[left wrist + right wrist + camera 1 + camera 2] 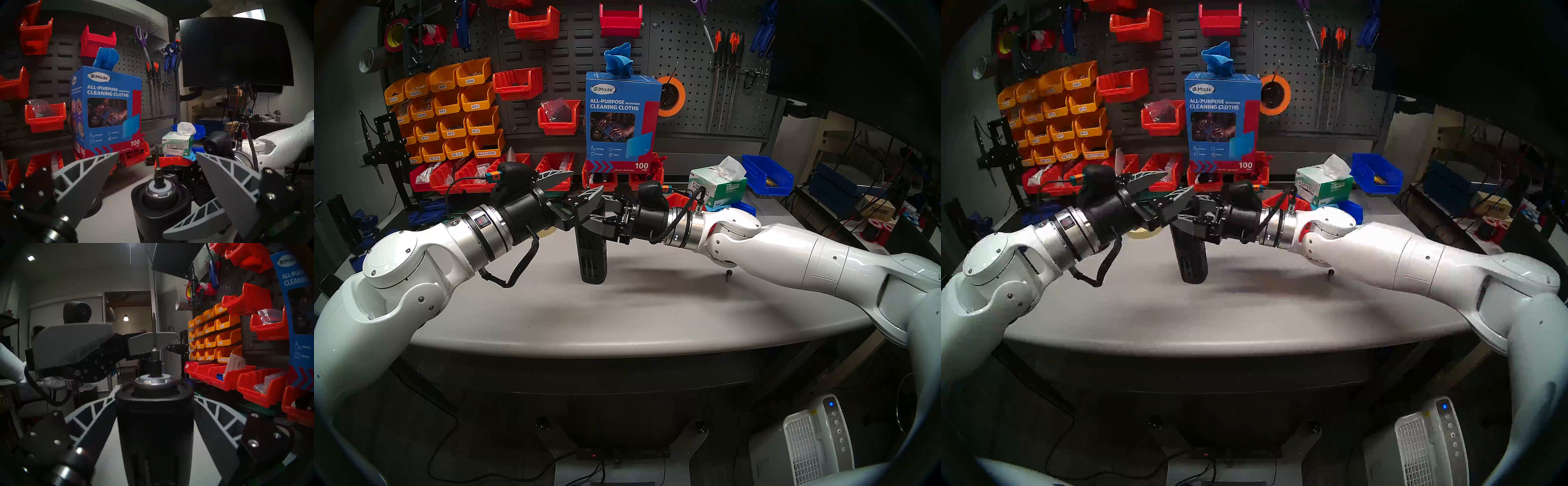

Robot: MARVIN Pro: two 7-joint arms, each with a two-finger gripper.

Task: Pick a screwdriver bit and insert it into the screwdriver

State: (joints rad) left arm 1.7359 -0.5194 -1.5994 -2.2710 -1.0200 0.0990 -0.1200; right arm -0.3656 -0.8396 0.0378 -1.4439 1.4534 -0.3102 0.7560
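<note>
The screwdriver (pixel 593 258), a tall matte-black slotted cylinder, stands upright on the grey table (pixel 619 315). My right gripper (pixel 590 217) is shut on its upper part, one finger on each side in the right wrist view (pixel 154 398). The screwdriver bit (pixel 157 162), a slim dark rod, stands upright in the socket on top and also shows in the right wrist view (pixel 154 338). My left gripper (pixel 587 180) is open at the height of the bit. In the left wrist view (pixel 158 153) the bit stands between its spread fingers, apart from both.
A short pin with a black knob (pixel 728 274) lies on the table under my right forearm. A blue cleaning-cloth box (pixel 622 118), a Kimtech tissue box (pixel 719 188) and red bins (pixel 551 169) line the back. A tape roll (pixel 1144 233) lies behind my left wrist.
</note>
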